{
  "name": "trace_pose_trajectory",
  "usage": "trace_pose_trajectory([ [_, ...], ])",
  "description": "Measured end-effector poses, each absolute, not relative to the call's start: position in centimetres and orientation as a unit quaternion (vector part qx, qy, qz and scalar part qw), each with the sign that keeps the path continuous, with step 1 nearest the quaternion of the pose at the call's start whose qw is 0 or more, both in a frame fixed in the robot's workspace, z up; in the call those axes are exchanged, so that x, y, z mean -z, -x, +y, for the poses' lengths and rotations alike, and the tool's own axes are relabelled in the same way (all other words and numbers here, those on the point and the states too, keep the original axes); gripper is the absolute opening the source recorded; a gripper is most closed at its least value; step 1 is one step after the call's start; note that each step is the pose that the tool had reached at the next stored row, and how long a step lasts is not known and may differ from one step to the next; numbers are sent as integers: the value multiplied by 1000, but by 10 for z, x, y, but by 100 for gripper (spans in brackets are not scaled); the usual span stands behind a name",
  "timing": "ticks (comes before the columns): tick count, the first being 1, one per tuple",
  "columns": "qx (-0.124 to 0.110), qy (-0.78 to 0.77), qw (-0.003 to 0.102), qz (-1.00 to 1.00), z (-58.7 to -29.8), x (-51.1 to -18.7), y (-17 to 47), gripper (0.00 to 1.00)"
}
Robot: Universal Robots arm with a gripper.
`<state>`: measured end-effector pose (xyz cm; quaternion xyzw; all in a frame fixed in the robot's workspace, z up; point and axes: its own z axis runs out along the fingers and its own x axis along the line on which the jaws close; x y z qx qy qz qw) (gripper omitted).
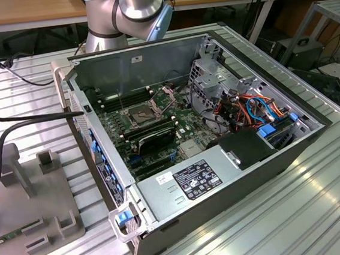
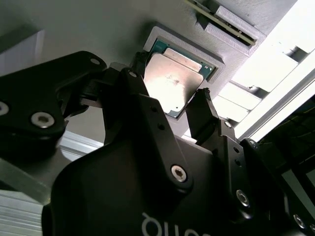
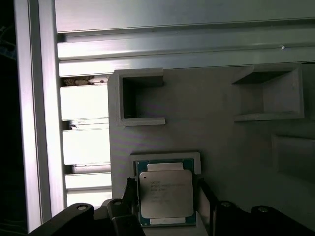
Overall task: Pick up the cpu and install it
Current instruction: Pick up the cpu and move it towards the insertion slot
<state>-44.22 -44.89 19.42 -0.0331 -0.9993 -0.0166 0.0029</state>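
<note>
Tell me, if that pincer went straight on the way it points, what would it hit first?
Most likely the cpu, lying in its grey holder directly ahead of the pincer in the first wrist view. How much gap remains between them is unclear.

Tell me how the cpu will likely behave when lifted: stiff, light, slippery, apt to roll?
The cpu is a thin flat plate with a metal top, so probably stiff and light. The top gleams in the second wrist view, so maybe slippery. Lying flat in a recess of the grey holder, it should hardly roll or tip.
</note>
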Motion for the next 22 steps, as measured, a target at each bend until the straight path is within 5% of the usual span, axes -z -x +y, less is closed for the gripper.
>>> trace_pose_trajectory([
  [22, 17, 33, 3, -999, -449, -192, 442, 60],
])
